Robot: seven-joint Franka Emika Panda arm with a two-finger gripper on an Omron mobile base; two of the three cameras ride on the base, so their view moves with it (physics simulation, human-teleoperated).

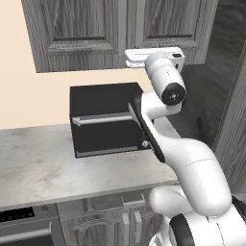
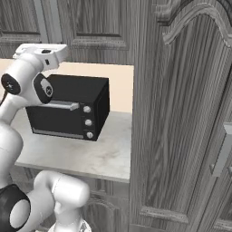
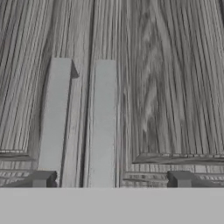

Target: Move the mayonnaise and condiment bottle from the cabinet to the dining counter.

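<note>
White arm segments rise from the base over a pale marble worktop [image 1: 43, 166]. On that worktop stands a black oven [image 1: 105, 120], its front bar handle and three knobs facing outward. Above it, the gripper [image 3: 110, 179] is raised to the lower edge of the cabinet [image 1: 86, 29]; its two dark fingertips [image 3: 41, 178] stand wide apart with nothing between them. Directly ahead, two long metal bar handles [image 3: 104, 122] run side by side on either side of the seam where the closed dark grey wood-grain doors meet. Whatever lies behind the doors cannot be seen.
</note>
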